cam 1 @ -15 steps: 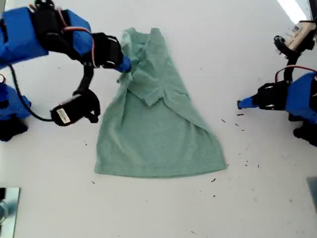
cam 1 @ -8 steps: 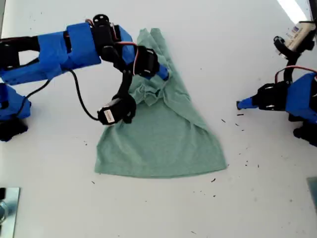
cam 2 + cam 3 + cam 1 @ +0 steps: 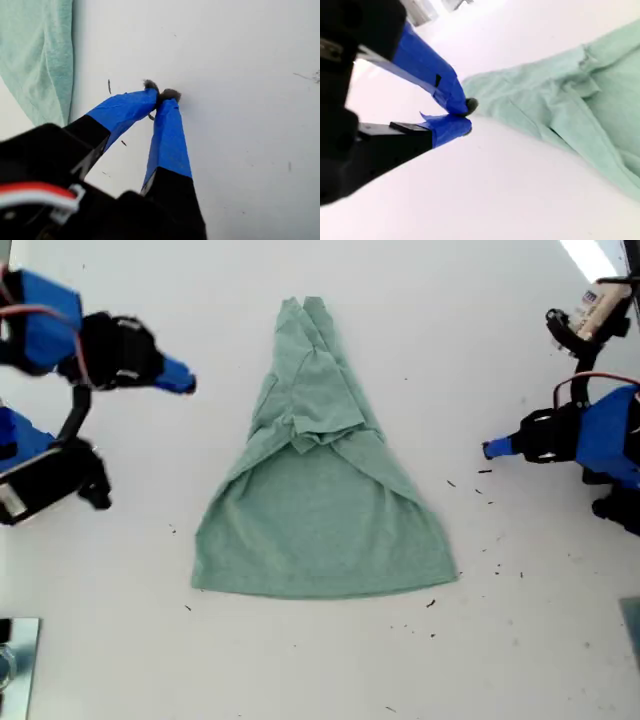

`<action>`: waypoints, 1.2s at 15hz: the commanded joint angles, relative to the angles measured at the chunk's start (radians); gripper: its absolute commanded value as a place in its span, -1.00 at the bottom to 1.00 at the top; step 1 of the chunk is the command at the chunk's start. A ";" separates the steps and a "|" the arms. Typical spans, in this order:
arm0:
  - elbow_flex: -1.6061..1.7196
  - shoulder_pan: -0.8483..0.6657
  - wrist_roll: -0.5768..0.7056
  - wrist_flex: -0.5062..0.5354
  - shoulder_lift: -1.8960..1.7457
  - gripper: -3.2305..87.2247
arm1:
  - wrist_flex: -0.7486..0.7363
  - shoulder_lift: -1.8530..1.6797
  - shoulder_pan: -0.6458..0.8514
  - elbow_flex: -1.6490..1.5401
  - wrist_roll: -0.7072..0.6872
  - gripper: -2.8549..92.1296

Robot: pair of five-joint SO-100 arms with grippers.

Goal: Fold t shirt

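Observation:
The t shirt (image 3: 320, 520) lies flat on the white table in the middle of the exterior view, collar at the far end, hem nearest. Both sleeves are folded in over the chest, so it tapers to a narrow top. My second gripper (image 3: 185, 383) is shut and holds nothing, hovering off the shirt toward the exterior view's left; the second wrist view shows its tips (image 3: 466, 116) together, with the t shirt (image 3: 560, 105) beyond them. My first gripper (image 3: 488, 448) is shut on nothing at the exterior view's right. Its tips (image 3: 162, 95) rest near bare table, beside the t shirt's edge (image 3: 35, 55).
Small dark specks (image 3: 480, 490) dot the table between the shirt and the first arm. A metal object (image 3: 15, 660) sits at the exterior view's bottom left corner. The second arm's camera (image 3: 45, 480) is mounted on its wrist at the exterior view's left.
My second gripper carried a sleeve across the chest, let it go and pulled back to the exterior view's left. The sleeve now lies folded over the shirt. The first arm stayed put.

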State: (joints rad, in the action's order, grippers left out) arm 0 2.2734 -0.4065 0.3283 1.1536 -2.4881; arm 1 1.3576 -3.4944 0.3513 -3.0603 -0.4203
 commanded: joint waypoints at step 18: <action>0.973 0.350 -0.351 -0.149 -1.011 -0.93 | 0.296 1.401 -0.408 1.474 -0.081 -0.43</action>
State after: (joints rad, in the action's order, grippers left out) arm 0 3.2321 -0.0491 -0.0368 1.0293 -3.4913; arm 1 1.6935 -2.0678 -0.0276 -1.5969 -0.5216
